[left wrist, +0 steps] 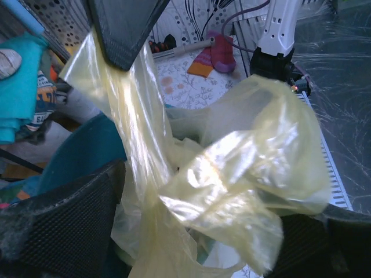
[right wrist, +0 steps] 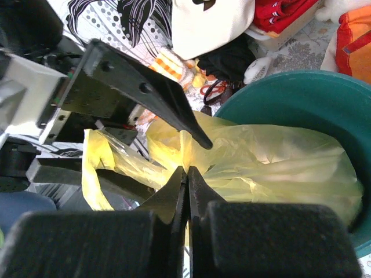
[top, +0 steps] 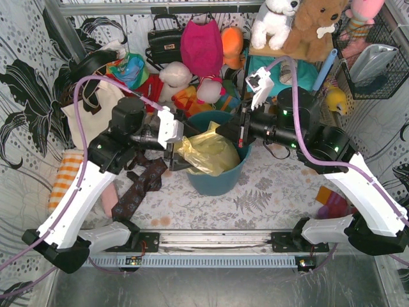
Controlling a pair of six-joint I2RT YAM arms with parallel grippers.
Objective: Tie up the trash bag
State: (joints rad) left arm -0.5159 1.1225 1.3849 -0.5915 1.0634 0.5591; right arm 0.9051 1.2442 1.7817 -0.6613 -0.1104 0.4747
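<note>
Above teal bin [top: 217,182]: right gripper [right wrist: 186,180] shut, apparently pinching trash bag [top: 208,153] strand; left gripper [left wrist: 197,202] open. Hold strand taut; left takes loop.

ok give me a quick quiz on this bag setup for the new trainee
1. True or false: the bag sits in the bin.
2. What hangs between the fingers of the left end effector?
3. Which is shut? A left end effector, B right end effector, C both.

Key: 1 true; 2 a strand of bag film; 3 B.
</note>
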